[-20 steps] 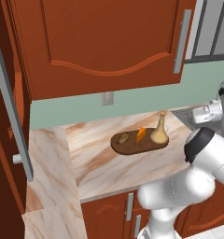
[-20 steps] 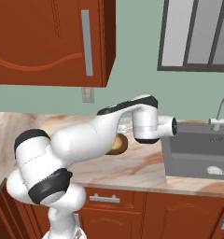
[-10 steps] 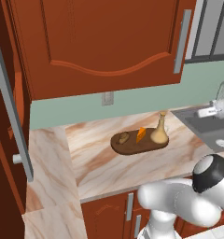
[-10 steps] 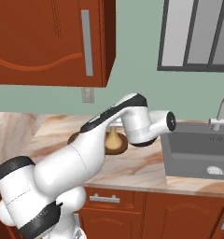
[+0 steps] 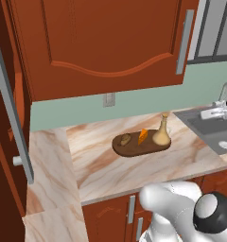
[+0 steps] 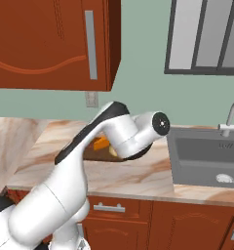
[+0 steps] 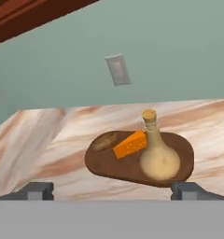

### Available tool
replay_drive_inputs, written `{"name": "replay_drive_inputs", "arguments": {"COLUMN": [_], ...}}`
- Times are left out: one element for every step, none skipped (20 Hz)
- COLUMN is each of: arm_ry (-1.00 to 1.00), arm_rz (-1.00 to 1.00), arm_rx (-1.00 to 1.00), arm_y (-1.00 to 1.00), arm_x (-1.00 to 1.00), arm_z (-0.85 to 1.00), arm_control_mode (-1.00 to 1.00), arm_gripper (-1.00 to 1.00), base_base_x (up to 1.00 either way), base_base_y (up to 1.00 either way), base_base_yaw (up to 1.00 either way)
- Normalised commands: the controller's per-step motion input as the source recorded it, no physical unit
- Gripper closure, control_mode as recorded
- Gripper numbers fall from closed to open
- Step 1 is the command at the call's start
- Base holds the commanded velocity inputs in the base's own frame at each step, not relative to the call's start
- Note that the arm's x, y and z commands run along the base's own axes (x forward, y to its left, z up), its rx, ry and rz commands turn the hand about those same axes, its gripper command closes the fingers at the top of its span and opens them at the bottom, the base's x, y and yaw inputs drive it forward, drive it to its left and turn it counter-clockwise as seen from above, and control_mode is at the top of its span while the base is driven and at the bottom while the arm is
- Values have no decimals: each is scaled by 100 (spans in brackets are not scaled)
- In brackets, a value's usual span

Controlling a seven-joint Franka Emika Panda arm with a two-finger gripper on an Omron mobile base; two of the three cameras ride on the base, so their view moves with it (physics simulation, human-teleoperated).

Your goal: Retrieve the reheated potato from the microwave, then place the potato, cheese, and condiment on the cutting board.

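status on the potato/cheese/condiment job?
Looks done: the potato, cheese and condiment all sit on the cutting board, bottle upright. In hand: nothing; the pincer is open and empty, short of the board. Left: nothing visible. The microwave's state can't be judged from these views.

The marble counter (image 5: 115,172) has a beige and brown veined top and turns a corner at the left. On it lies one dark brown oval cutting board (image 5: 134,149), near the back wall. The board carries the potato (image 7: 104,141), the orange cheese (image 7: 130,145) and the condiment (image 7: 158,158) bottle, which stands upright.
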Motion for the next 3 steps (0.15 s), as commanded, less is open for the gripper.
{"name": "replay_drive_inputs", "arguments": {"arm_ry": [0, 1, 3], "arm_rz": [-15, -11, -10], "arm_rx": [-28, -28, -28], "arm_y": [11, 6, 5], "arm_x": [-32, -31, -29], "arm_z": [14, 19, 20], "arm_control_mode": [-100, -100, -100], "arm_gripper": [-100, -100, -100], "base_base_x": [0, 0, 0], "base_base_y": [0, 0, 0], "base_base_yaw": [0, 0, 0]}}
